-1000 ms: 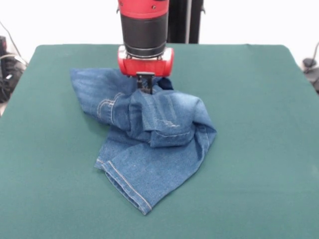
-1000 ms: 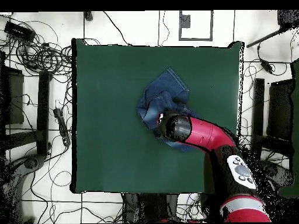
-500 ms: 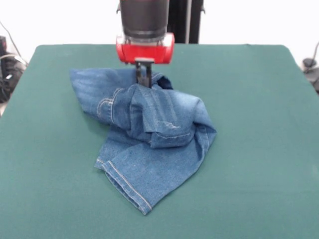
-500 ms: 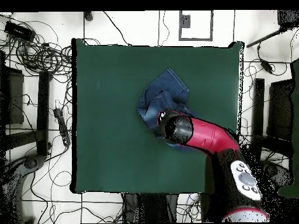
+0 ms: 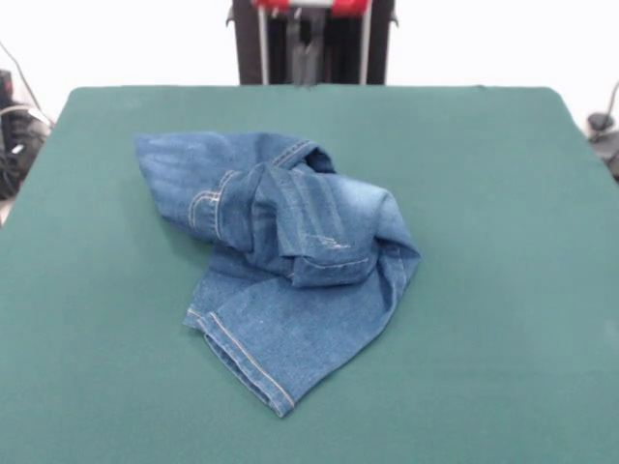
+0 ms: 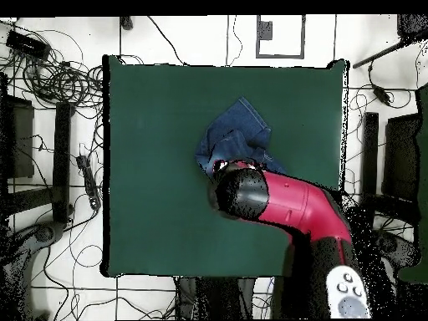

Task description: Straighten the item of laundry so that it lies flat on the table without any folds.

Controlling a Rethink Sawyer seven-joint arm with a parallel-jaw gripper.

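Lying crumpled near the middle of the table (image 5: 503,290), the jeans (image 5: 280,261) were folded over themselves, with one hemmed leg end pointing toward the near edge. The pincer (image 5: 308,43) hung well above the jeans at the top edge, clear of the denim; its opening could not be determined. Overhead, the arm (image 6: 288,205) covered part of the jeans. Cables (image 6: 58,75) lay on the floor around the table.

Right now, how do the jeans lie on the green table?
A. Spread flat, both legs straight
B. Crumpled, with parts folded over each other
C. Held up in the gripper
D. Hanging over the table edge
B: the denim jeans sit bunched on the green table, with layers folded over one another and one hem pointing to the front.
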